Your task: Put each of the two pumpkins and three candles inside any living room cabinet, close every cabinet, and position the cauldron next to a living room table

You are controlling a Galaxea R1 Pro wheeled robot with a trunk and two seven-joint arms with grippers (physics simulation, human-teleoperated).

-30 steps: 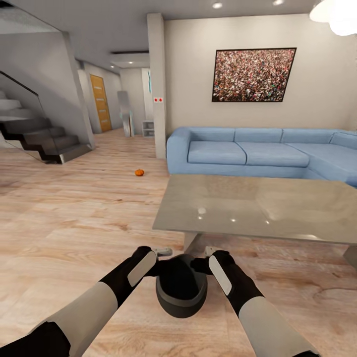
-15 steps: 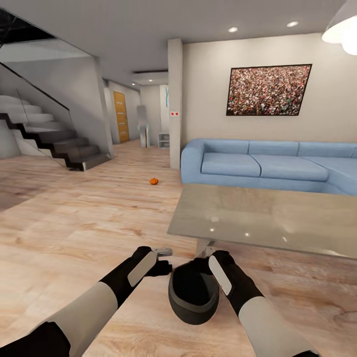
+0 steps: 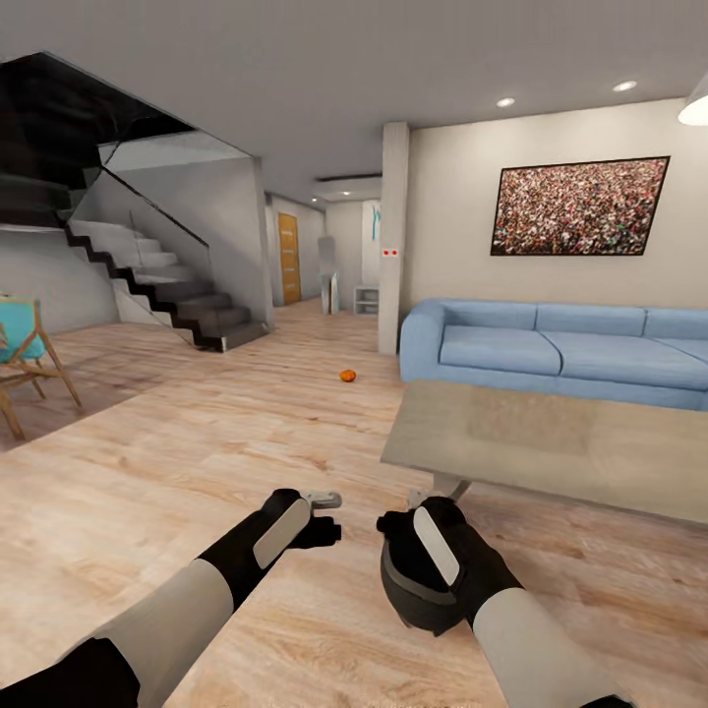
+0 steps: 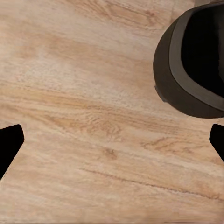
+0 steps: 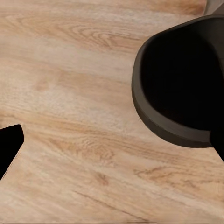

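Cauldron (image 3: 413, 600) half behind right arm (image 3: 511, 619)

A black cauldron (image 3: 418, 590) with a dull grey band round its rim rests on pale honey-toned wood-grain floor (image 3: 147, 472). A bright orange pumpkin (image 3: 347, 376) lies before a powder-blue sofa (image 3: 551, 349), beside a glossy grey-topped table (image 3: 551, 452). A speckled red, white and dark picture (image 3: 580, 206) in a black frame hangs on the cream wall; a turquoise-seated wooden chair (image 3: 25, 359) stands by dark stairs (image 3: 167, 285).
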